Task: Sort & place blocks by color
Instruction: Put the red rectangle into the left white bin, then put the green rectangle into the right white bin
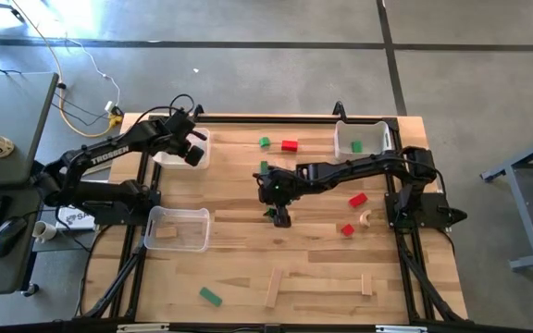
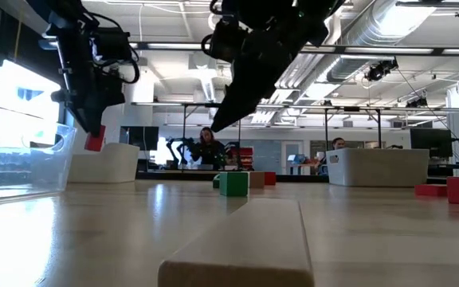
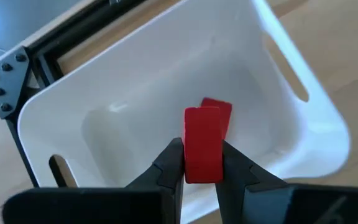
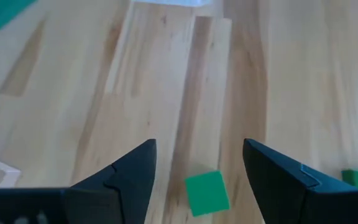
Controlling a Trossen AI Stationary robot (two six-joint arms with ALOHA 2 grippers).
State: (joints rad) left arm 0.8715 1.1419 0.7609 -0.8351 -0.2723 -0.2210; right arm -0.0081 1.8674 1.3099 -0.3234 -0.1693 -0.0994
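A red block (image 3: 202, 134) hangs over the white bin (image 3: 129, 81) at the table's far left, with my left gripper (image 3: 202, 163) shut on it. Another red block (image 3: 221, 109) lies inside that bin. Near the table's middle my right gripper (image 4: 199, 155) is open and points down, above a green cube (image 4: 207, 193) that rests flat on the wood. Its fingers are still well above the cube without touching it. In the low view the cube (image 2: 233, 183) sits below the right gripper (image 2: 228, 112). My left gripper pinches the red block by two opposite sides (image 3: 188, 163) between its two fingers. The fingers slant down from above. The block sticks out past the fingertips and is lifted clear above the white bin's inside.
A second white bin (image 1: 359, 139) at the far right holds a green block (image 1: 356, 146). A clear bin (image 1: 179, 228) at the left holds a wood block. Loose red (image 1: 290, 145), green (image 1: 211, 296) and wood blocks (image 1: 273, 287) lie scattered on the table.
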